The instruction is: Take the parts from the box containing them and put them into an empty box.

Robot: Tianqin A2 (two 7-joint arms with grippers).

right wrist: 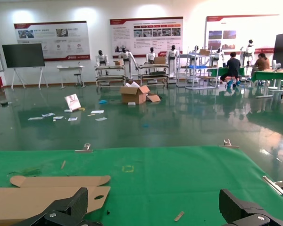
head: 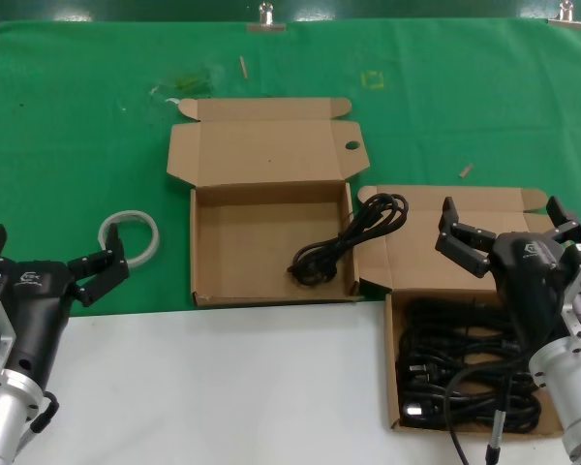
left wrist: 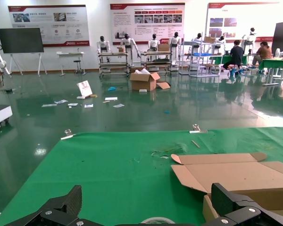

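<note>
Two brown boxes lie open on the table. The centre box (head: 242, 242) holds one black power cord (head: 320, 262), whose loop hangs out over the box's right wall. The right box (head: 391, 358) is filled with several black cords (head: 465, 358). My right gripper (head: 505, 218) hovers open over that box's back edge and lid, holding nothing. My left gripper (head: 53, 254) waits open at the near left, beside the white ring (head: 131, 235). In the wrist views the left gripper (left wrist: 146, 207) and the right gripper (right wrist: 153, 212) both stand wide apart with green cloth and brown cardboard between the fingers.
The centre box's lid (left wrist: 236, 176) lies flat toward the back, and its flap with the round hole (right wrist: 37, 195) shows in the right wrist view. Green cloth (head: 77, 116) covers the far table; a white surface (head: 223, 387) runs along the near edge. Small scraps (head: 466, 170) lie on the cloth.
</note>
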